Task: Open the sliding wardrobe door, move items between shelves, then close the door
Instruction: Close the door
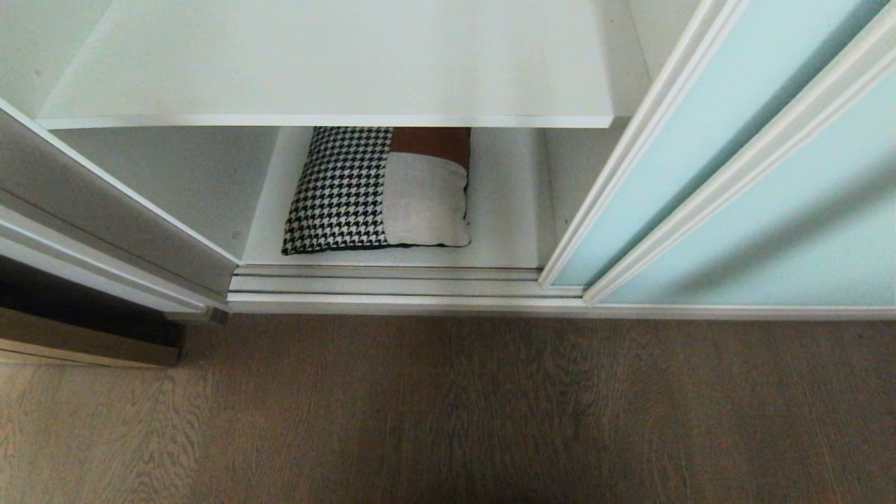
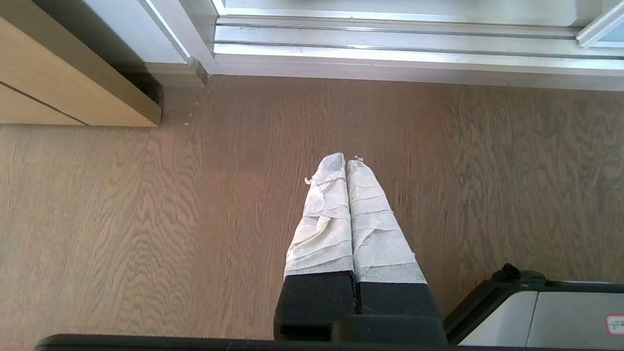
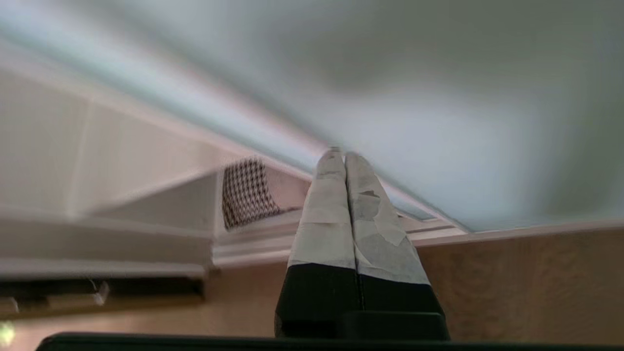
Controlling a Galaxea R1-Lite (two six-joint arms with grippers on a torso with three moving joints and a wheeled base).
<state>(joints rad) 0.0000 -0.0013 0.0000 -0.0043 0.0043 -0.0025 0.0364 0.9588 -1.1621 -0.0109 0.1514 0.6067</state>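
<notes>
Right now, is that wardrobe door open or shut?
Open. The sliding door stands pushed to the right, leaving the compartment uncovered: a cushion lies in plain sight on the bottom board beneath a white shelf.

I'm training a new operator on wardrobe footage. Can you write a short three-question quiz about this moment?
1. True or false: the houndstooth cushion lies on the wardrobe's bottom board, below the white shelf.
2. The right gripper is: A) open, B) shut and empty, C) shut on a cushion.
3. Fill in: the left gripper is above the wooden ____.

Key: 1 true; 2 B; 3 floor.
</notes>
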